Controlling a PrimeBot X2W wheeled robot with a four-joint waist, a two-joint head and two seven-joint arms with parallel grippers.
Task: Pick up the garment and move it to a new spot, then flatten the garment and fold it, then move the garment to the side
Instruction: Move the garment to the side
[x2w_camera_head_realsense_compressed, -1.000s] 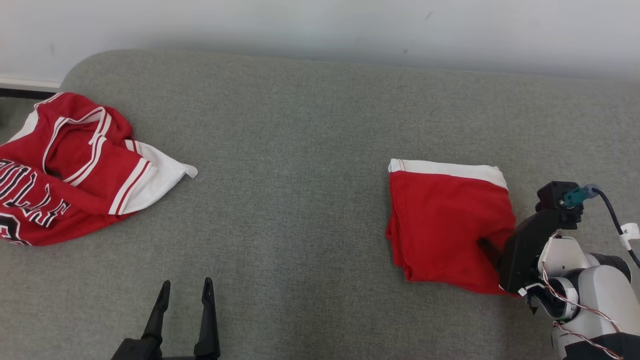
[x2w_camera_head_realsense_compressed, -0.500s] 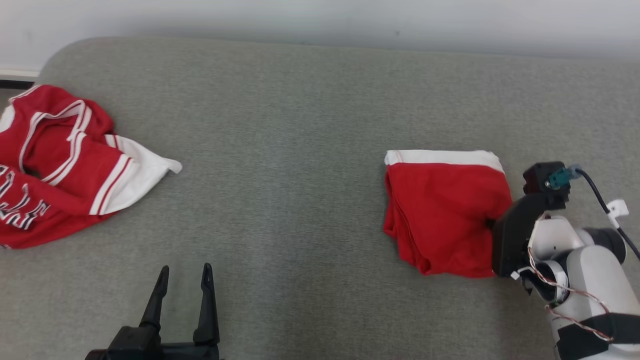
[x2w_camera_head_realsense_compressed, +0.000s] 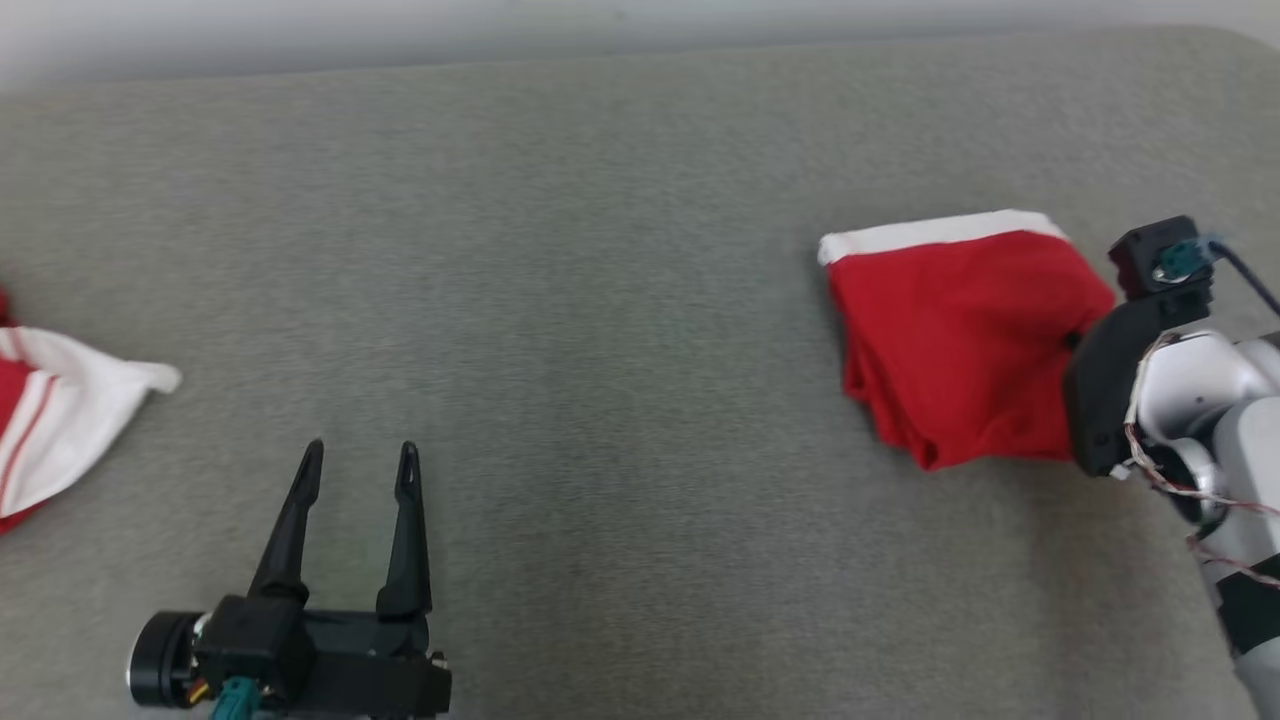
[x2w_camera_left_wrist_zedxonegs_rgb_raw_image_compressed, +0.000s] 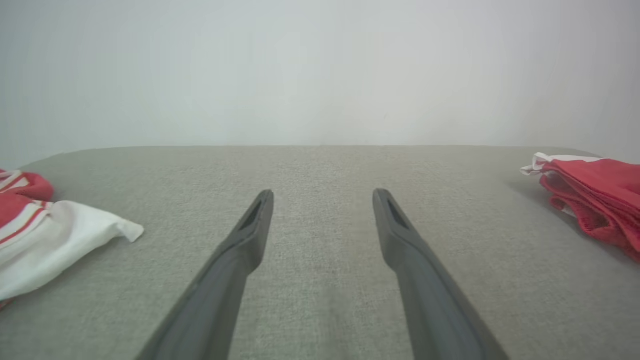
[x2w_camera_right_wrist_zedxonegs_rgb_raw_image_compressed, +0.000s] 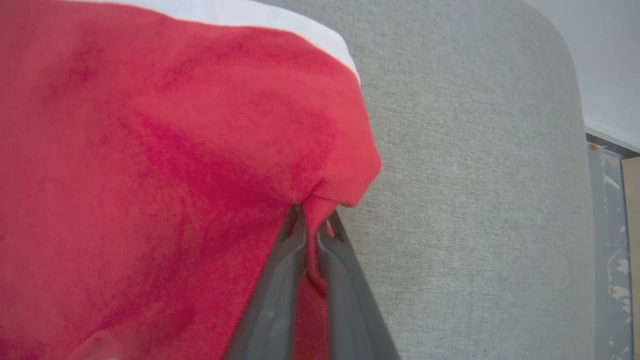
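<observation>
The garment (x2w_camera_head_realsense_compressed: 960, 340) is a folded red piece with a white band along its far edge, lying at the right of the grey padded surface (x2w_camera_head_realsense_compressed: 600, 300). My right gripper (x2w_camera_head_realsense_compressed: 1072, 340) is at its right edge. The right wrist view shows that gripper (x2w_camera_right_wrist_zedxonegs_rgb_raw_image_compressed: 312, 220) shut, pinching a fold of the red garment (x2w_camera_right_wrist_zedxonegs_rgb_raw_image_compressed: 150, 175) between its fingers. My left gripper (x2w_camera_head_realsense_compressed: 360, 455) rests open at the lower left, holding nothing. In the left wrist view the left gripper (x2w_camera_left_wrist_zedxonegs_rgb_raw_image_compressed: 322, 195) points across bare padding, with the garment (x2w_camera_left_wrist_zedxonegs_rgb_raw_image_compressed: 595, 195) far to its right.
A crumpled red and white jersey (x2w_camera_head_realsense_compressed: 60, 420) lies at the far left, its white corner (x2w_camera_left_wrist_zedxonegs_rgb_raw_image_compressed: 60, 235) toward the left gripper. The padded surface ends in a rounded corner beside the garment, with floor (x2w_camera_right_wrist_zedxonegs_rgb_raw_image_compressed: 605, 200) beyond. A pale wall runs along the back.
My right gripper has shut on the garment's right edge, and the garment now lies farther from the jersey. The head camera has turned, sliding the whole picture left. The left gripper stays open.
</observation>
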